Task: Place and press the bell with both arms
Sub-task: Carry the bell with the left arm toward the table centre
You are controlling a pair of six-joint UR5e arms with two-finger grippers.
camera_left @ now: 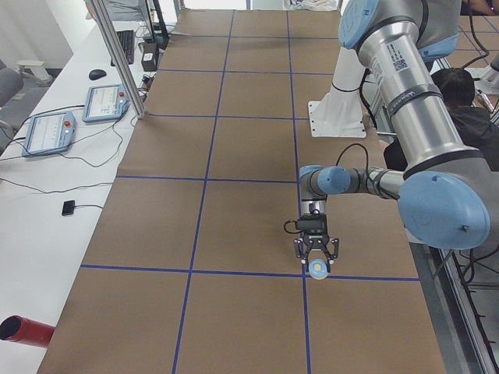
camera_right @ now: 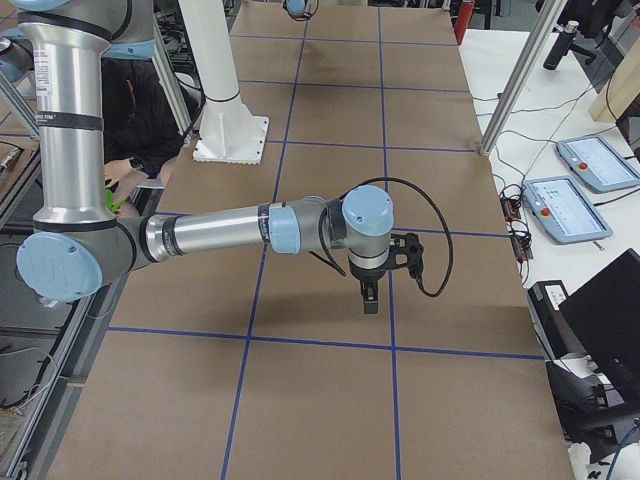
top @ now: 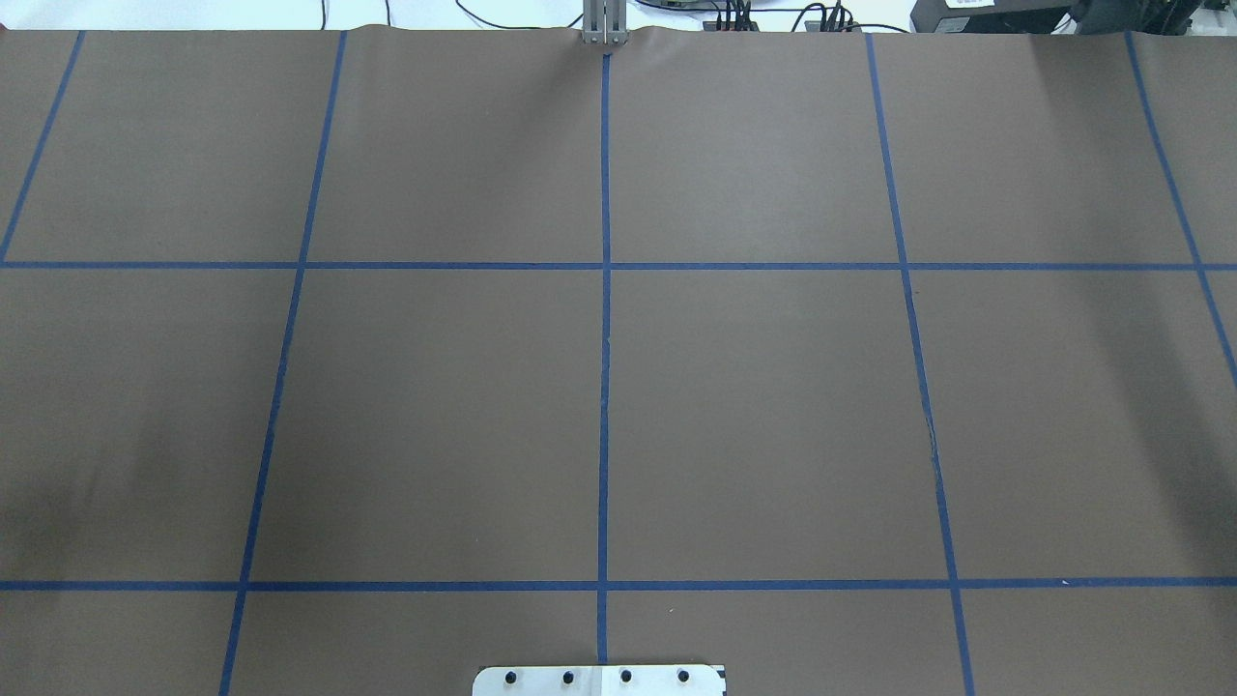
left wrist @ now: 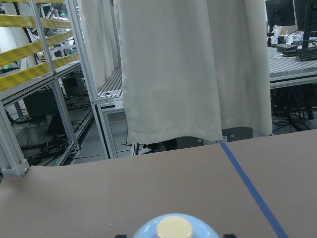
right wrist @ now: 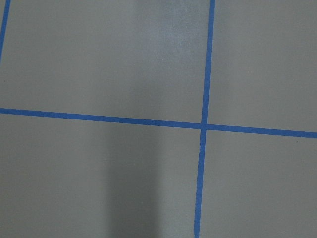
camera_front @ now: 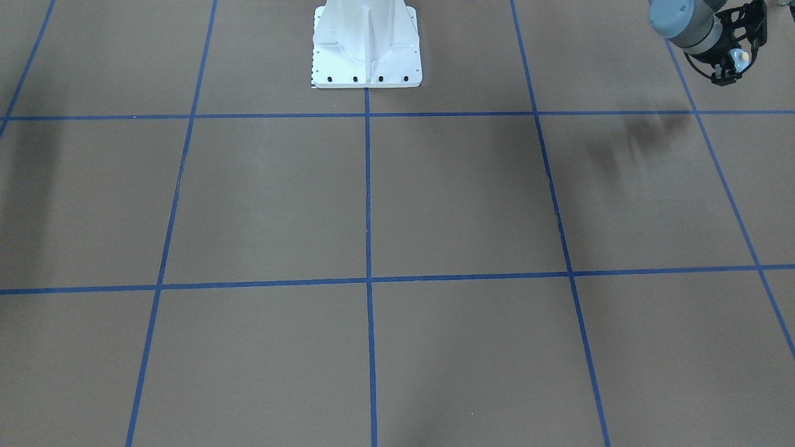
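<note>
My left gripper (camera_front: 736, 62) is shut on the bell (camera_front: 741, 56), a light-blue dome with a cream button, held above the brown table near the robot's left end. In the exterior left view the left gripper (camera_left: 316, 263) carries the bell (camera_left: 319, 271) with its button turned toward that camera. In the left wrist view the bell (left wrist: 173, 229) fills the bottom edge. My right gripper (camera_right: 370, 297) hangs over the table by a blue tape line; I cannot tell if it is open or shut. The right wrist view shows only bare table.
The white pedestal (camera_front: 366, 56) stands at the robot's edge of the table. Blue tape lines (top: 604, 338) grid the brown cover. Two teach pendants (camera_left: 47, 131) and a red cylinder (camera_left: 23, 331) lie on the side bench. A person (camera_right: 135, 120) sits behind the robot.
</note>
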